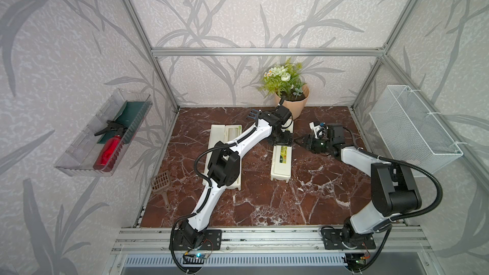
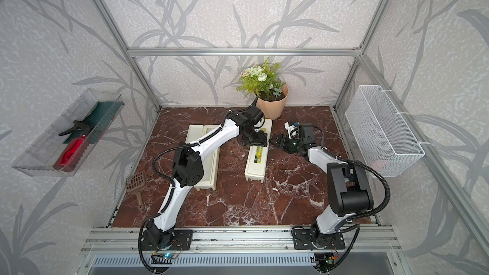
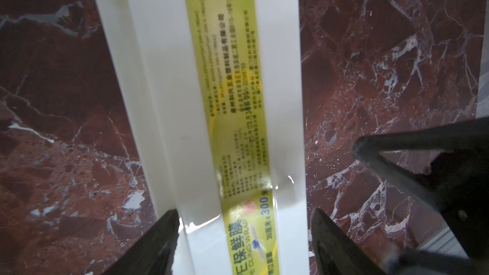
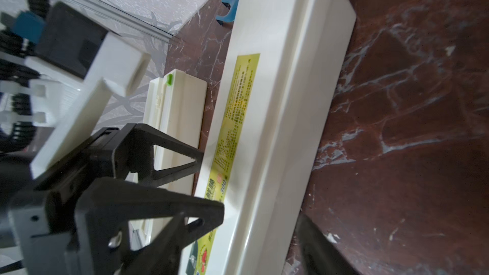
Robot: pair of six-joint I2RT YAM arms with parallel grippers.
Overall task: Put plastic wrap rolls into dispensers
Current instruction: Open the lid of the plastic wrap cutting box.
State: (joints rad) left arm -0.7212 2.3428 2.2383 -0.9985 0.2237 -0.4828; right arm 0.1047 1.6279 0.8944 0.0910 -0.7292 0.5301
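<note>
While left hand [image 3: 244, 223] is straddling closed dispenser [image 1: 281, 165] crosswise, spread wide | right hand [image 1: 300, 142] is hovering just beside, also spread

Two cream-white dispensers lie flat on the marble table [image 1: 264, 202], parallel and apart, long axis front to back. Right dispenser [image 1: 280, 166]: lid shut, yellow-green label [image 1: 283, 156] on top. Left dispenser [image 1: 218, 136]: lid open. Pale glossy roll [image 1: 232, 131] lies inside it, mostly hidden.

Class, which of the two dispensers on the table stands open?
The dispenser partly under the left arm: its lid is folded back. The labelled dispenser at the left gripper is shut.
</note>
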